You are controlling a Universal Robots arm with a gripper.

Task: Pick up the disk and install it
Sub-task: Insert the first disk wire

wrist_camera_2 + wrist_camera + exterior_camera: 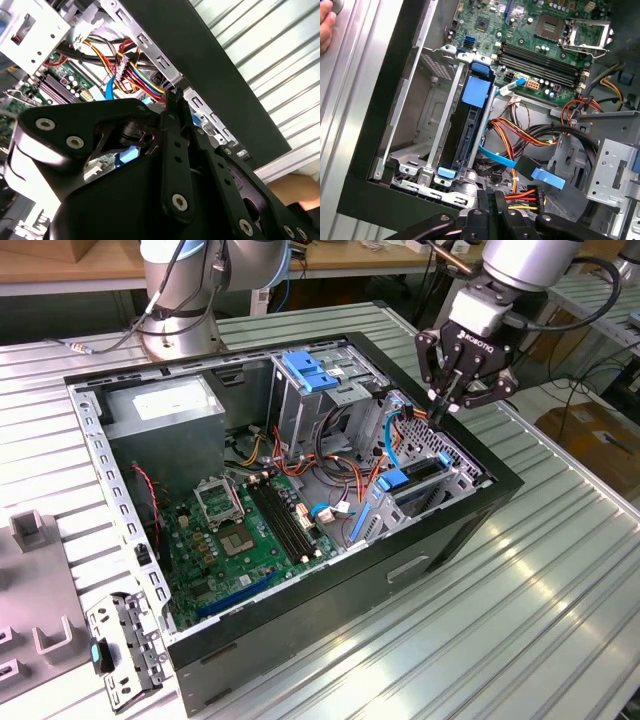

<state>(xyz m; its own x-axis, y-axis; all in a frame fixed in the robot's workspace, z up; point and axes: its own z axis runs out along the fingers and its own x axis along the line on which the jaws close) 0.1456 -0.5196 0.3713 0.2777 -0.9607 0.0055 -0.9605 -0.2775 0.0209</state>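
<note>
Now gripper (446, 406) fingers closed on end of a cable, over front corner of computer case (300, 612). Disk (470, 135) seated on edge in drive cage (432, 107) nearby, blue bracket tab up. White sticker (165, 400) on power supply (125, 412), print too small.

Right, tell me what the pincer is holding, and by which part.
A cable with coloured wires, by its end. The pincer is shut on it above the bay, where the disk already sits.
</note>
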